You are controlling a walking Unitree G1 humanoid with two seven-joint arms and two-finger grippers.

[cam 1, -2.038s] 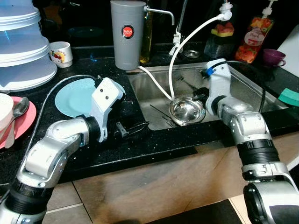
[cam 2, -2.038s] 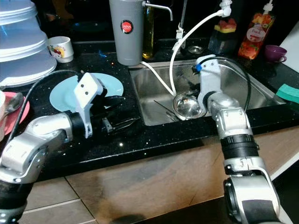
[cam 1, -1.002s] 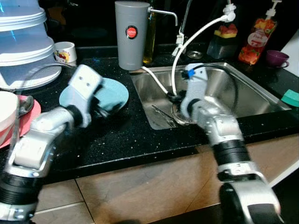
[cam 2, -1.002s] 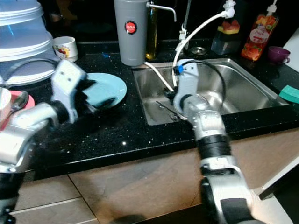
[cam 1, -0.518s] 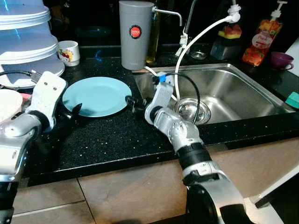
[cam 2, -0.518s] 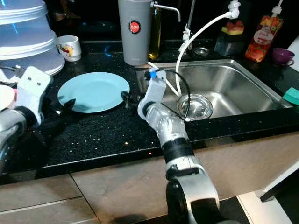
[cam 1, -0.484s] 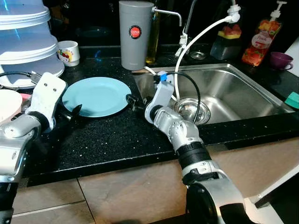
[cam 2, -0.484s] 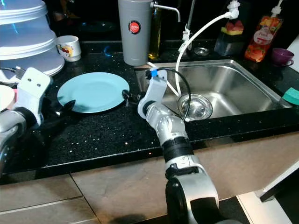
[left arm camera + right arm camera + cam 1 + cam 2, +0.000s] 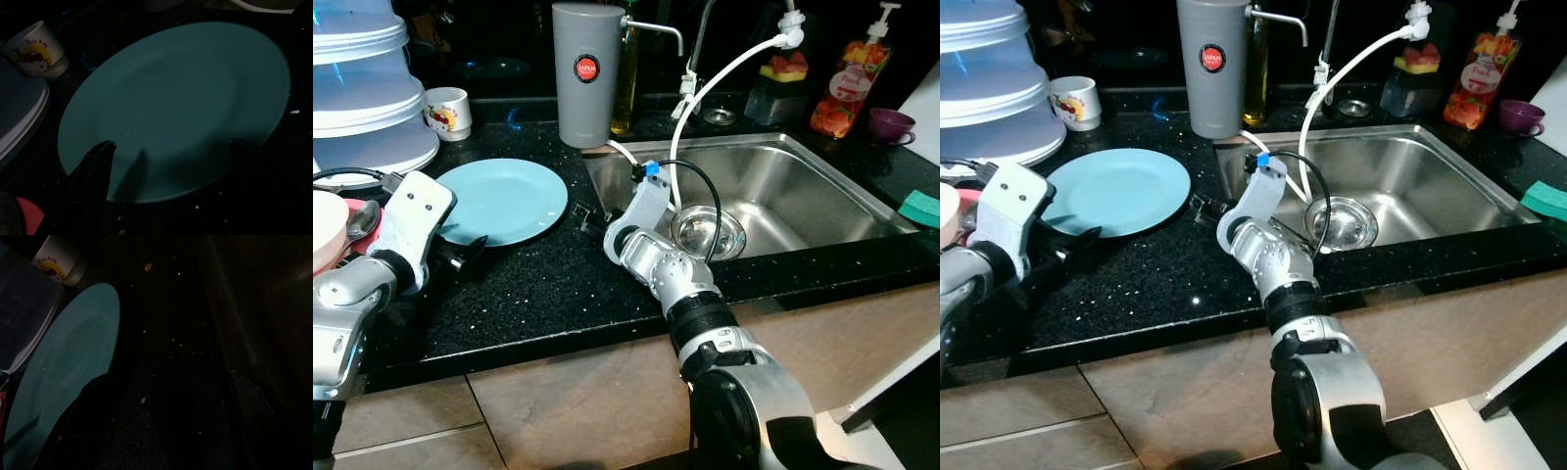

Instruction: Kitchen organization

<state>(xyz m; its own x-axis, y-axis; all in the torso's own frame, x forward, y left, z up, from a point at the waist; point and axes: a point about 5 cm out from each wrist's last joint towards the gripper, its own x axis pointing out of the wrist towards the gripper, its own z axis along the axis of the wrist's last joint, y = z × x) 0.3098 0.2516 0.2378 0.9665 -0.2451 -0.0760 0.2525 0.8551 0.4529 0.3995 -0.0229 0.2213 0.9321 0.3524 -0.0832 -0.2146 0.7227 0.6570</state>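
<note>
The light blue plate (image 9: 501,201) lies flat on the black speckled desk (image 9: 548,294), between the stack of clear containers (image 9: 362,88) on the left and the steel sink (image 9: 773,191) on the right. Both arms reach toward it from either side. The left gripper (image 9: 1072,247) sits low over the desk just off the plate's near-left edge. From the head views its black fingers look like one dark shape, but the left wrist view shows them spread, the jaws wide, with the near rim of the plate lying between the two tips and nothing held. The right gripper (image 9: 588,216) has come across from the sink side and rests near the plate's right edge, by the sink corner. In the right wrist view its jaws also stand well apart and hold nothing; the picture is very dark, so I cannot tell whether either finger touches the rim.

The wrist views both catch the small white mug (image 9: 33,50) with a cartoon print beyond the plate, which the head views place at the back of the desk. The head views alone take in the tall grey canister (image 9: 584,73) behind the plate, a round metal strainer (image 9: 707,231) in the sink with a white hose (image 9: 705,88) curling down to it, a pink plate (image 9: 357,230) at far left, an orange soap bottle (image 9: 842,83), a purple cup (image 9: 886,124) and a green sponge (image 9: 922,208).
</note>
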